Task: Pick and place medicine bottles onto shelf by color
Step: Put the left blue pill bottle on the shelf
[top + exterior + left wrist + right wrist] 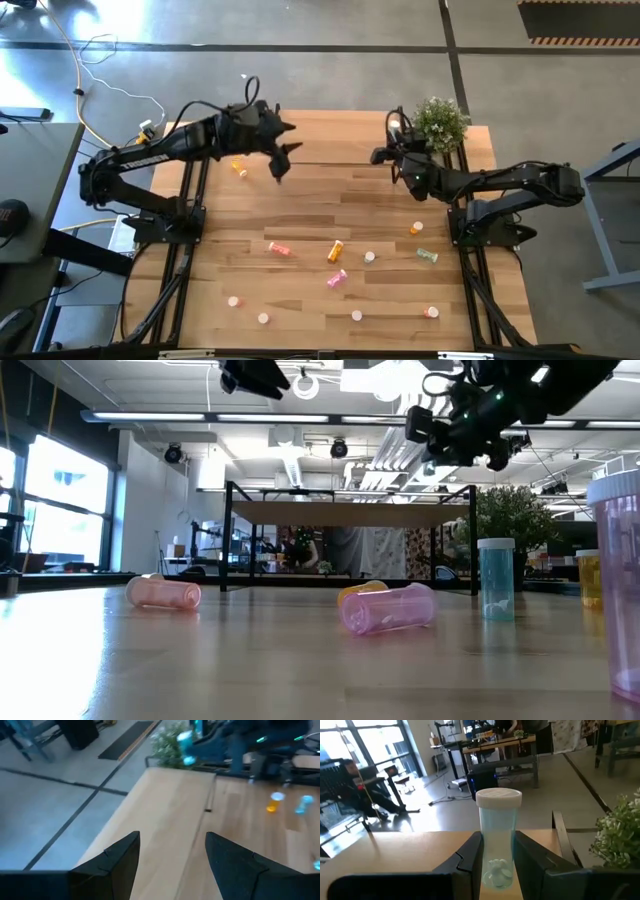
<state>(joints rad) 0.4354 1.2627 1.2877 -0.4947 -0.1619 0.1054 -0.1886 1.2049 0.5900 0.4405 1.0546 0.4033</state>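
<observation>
**Right gripper holds a pale blue-green bottle over the shelf**

The right gripper [497,855] is clamped on a translucent blue-green medicine bottle [498,837] with a white cap, held upright above the light-wood shelf [335,150] near the potted plant [440,120]. The left gripper [172,860] hangs over the shelf's other end with its jaws parted and nothing between them. An orange bottle [239,168] sits beside the left arm. More bottles lie scattered on the plank table [300,290]: a pink one [336,279] and an orange one [336,250] on their sides near the middle, and a green one [427,255] toward the right arm's base
</observation>
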